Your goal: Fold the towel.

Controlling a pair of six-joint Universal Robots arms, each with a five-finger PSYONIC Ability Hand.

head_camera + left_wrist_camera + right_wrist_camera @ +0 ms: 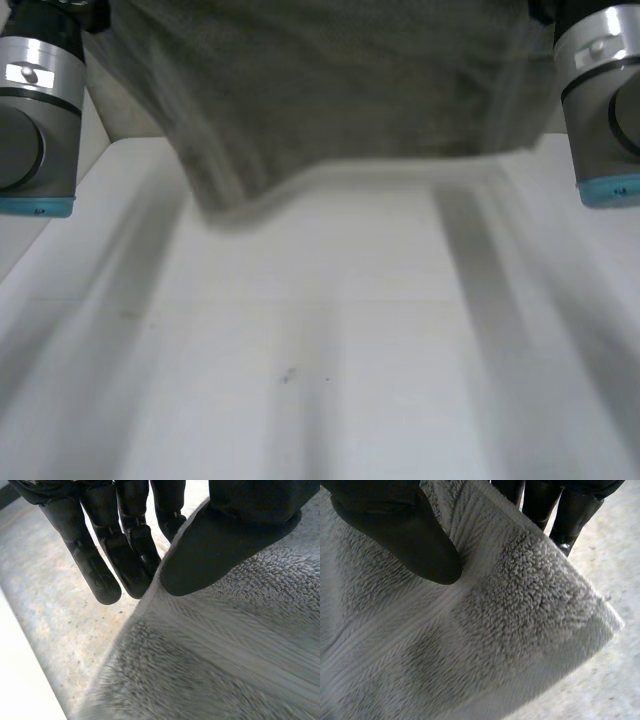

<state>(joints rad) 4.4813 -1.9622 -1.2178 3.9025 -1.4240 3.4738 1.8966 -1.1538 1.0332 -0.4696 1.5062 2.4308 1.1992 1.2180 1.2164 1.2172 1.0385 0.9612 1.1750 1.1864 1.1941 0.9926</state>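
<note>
So — towel: you have the grey terry towel (340,100) lifted off the table and spread across the upper part of the frame in the head view. Its lower edge hangs unevenly, lowest left of centre and rising toward the right.
Table: the white table (330,360) takes up the lower frame, under the hanging edge and apart from it.
Left arm: your left arm (35,110), a grey joint with a light-blue cap, sits at the upper left of the frame beside the towel's left side.
Right arm: your right arm (605,100) sits at the upper right of the frame, beside the towel's right side.
Left hand: your left hand (235,525) pinches the towel at an edge. The thumb lies flat on the near face and the straight fingers (100,575) sit behind the cloth.
Right hand: your right hand (395,530) also clamps the towel — the thumb presses on the ribbed band and the fingers (570,510) are behind the cloth. The grip is close to a corner, which juts out just past the fingers.
</note>
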